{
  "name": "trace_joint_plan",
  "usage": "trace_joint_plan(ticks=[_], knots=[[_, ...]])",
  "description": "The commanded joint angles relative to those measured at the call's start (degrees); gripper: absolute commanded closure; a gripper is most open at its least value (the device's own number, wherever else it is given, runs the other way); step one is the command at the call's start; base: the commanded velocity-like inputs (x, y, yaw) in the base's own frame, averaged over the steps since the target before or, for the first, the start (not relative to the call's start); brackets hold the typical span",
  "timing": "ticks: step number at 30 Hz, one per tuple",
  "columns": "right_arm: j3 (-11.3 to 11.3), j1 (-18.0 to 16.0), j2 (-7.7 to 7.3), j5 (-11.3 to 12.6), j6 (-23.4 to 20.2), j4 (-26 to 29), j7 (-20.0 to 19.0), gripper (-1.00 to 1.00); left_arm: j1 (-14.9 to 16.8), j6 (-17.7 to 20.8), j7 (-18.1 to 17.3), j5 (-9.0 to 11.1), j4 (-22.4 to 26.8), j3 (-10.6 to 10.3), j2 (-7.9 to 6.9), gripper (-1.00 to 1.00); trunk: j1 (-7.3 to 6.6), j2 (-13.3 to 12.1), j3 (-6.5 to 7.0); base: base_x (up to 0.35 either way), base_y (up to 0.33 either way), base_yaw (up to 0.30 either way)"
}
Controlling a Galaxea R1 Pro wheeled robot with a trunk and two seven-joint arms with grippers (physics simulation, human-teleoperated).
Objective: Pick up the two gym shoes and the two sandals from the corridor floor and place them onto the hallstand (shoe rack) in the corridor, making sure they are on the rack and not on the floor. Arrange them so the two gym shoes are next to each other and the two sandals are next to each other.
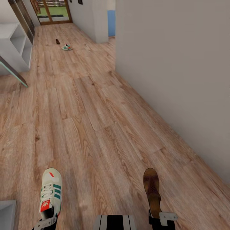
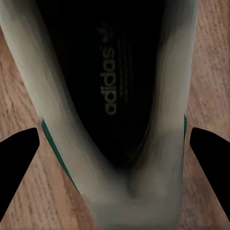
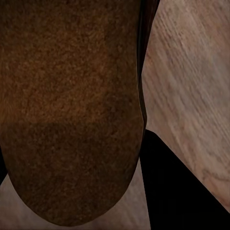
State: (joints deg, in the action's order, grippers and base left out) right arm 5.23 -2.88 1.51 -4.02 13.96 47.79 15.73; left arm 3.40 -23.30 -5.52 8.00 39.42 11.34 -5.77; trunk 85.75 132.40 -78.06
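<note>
One gym shoe (image 1: 50, 191), off-white with green stripes and a red tongue tab, hangs over the corridor floor (image 1: 95, 121) at the lower left, with my left gripper (image 1: 45, 222) shut on its heel end. The left wrist view looks into the gym shoe's dark opening (image 2: 112, 91), with black fingers (image 2: 17, 160) on either side. A brown sandal (image 1: 152, 188) is held at the lower right by my right gripper (image 1: 161, 218), shut on its heel. In the right wrist view the sandal (image 3: 72, 110) is seen close up. Far down the corridor lie the second gym shoe (image 1: 66, 47) and second sandal (image 1: 57, 41). The pale grey hallstand (image 1: 16, 48) stands by the left wall.
A long pale wall (image 1: 179, 80) runs along the right side. A thin glass-like edge (image 1: 14, 74) juts in from the left near the hallstand. A glazed door (image 1: 52, 11) closes the far end. A grey box corner (image 1: 6, 214) sits at the lower left.
</note>
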Motion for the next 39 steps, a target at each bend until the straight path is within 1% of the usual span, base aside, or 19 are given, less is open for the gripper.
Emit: trace_joint_plan(ticks=[1,3,5,8,10,16,26,35,39], knots=[[0.13,-0.02,-0.01,-0.25,0.06,-0.13,0.44,1.0,0.02,-0.08,-0.59,0.58,-0.05,0.12,0.02,1.0,-0.01,0.01,0.06,0.0,0.0,0.0],[0.13,-0.02,-0.01,-0.27,0.32,-0.37,0.44,1.0,0.02,-0.08,-0.61,0.49,-0.04,0.1,0.06,1.0,-0.01,0.01,0.24,0.0,0.0,0.0],[0.13,-0.02,-0.01,-0.35,1.77,-1.59,0.43,1.0,0.02,-0.08,-0.68,0.3,-0.04,0.09,0.08,1.0,-0.01,0.01,0.42,0.0,0.0,0.0],[0.15,-0.02,-0.01,-0.37,2.57,-2.18,0.37,1.0,0.02,-0.08,-0.72,0.27,-0.04,0.09,-0.01,1.0,-0.01,0.01,0.69,0.0,0.0,0.0],[0.14,-0.02,-0.01,-0.37,2.65,-2.22,0.36,1.0,0.02,-0.08,-0.74,0.31,-0.03,0.09,-0.02,1.0,-0.01,0.01,0.87,0.0,0.0,0.0],[0.13,-0.02,-0.01,-0.37,2.78,-2.36,0.36,1.0,0.02,-0.08,-0.88,0.28,-0.03,0.09,-0.11,1.0,1.31,2.42,0.33,0.0,0.0,0.0],[0.13,-0.02,-0.01,-0.29,2.83,-2.4,0.42,1.0,0.01,-0.17,-0.89,0.32,-0.04,0.07,-0.04,1.0,1.31,2.42,1.23,0.0,0.0,0.0],[0.18,-0.02,-0.01,-0.28,2.83,-2.61,0.44,1.0,0.02,-0.17,-0.98,0.56,-0.04,0.09,-0.11,1.0,3.29,6.03,0.42,0.0,0.0,0.0],[0.21,-0.02,0.04,-0.28,2.89,-3.84,0.44,1.0,0.02,-0.17,-0.92,0.68,0.0,0.09,-0.12,1.0,3.29,6.03,0.78,0.0,0.0,0.0]])
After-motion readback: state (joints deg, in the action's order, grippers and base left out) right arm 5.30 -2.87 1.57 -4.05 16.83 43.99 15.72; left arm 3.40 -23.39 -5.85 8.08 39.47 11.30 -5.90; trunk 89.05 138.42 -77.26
